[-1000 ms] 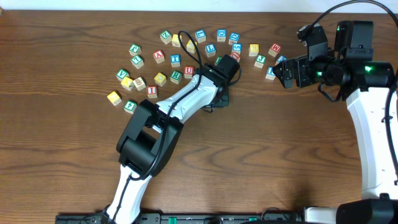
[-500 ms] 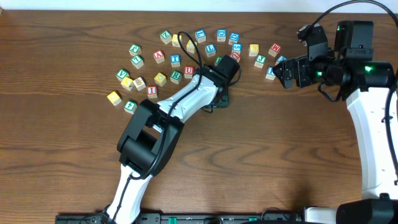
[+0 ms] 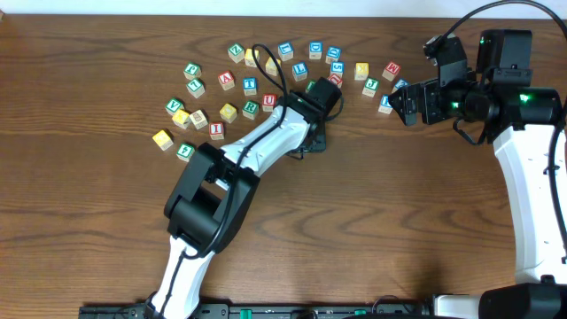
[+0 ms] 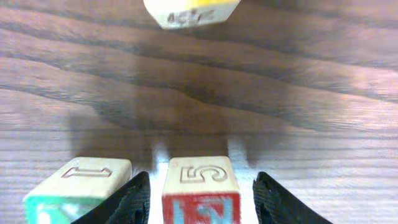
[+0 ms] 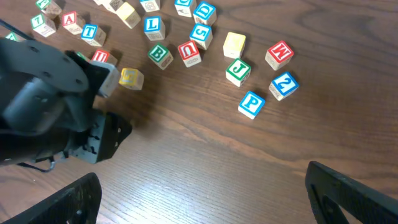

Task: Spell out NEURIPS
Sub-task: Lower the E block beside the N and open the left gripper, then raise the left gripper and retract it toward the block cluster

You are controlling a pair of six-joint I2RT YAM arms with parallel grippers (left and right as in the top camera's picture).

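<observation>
Broad brown wood-grain worktop [image 3: 381, 230], viewed from overhead. White left arm [image 3: 257, 151] slanting up from the near edge into the middle of the cube scatter. White right arm [image 3: 532, 186] along the right edge, black wrist bent in toward the scatter's right end. Right pincer [image 5: 202, 186] spread wide, nothing between its fingers, held above bare wood on the near side of the cubes. Left pincer [image 4: 200, 196] down at the worktop, dark fingers [image 4: 134, 202] spread to either side of a red-fronted cube [image 4: 202, 174]. Sliver of gap on each side, so straddling rather than pinching. Letter cubes [image 3: 251, 85] strewn in a loose, unordered arc across the far half of the worktop, from a yellow one at the left end to a red W at the right. P cube [image 5: 251, 104], white letter on a blue face, out at the right end, beside a blue 2 and near a green J. U cube [image 5: 188, 52], white letter on a red face, further in, just beside a green B. Red-fronted cube upright, raised mark on top reading as 5 or S, cannot tell which. Green-fronted cube [image 4: 78, 183] just to its left, apart by a narrow gap, top mark 1 or I. Yellow-faced cube [image 4: 191, 12] ahead of the left pincer, well apart, tilted cornerwise to the view.
</observation>
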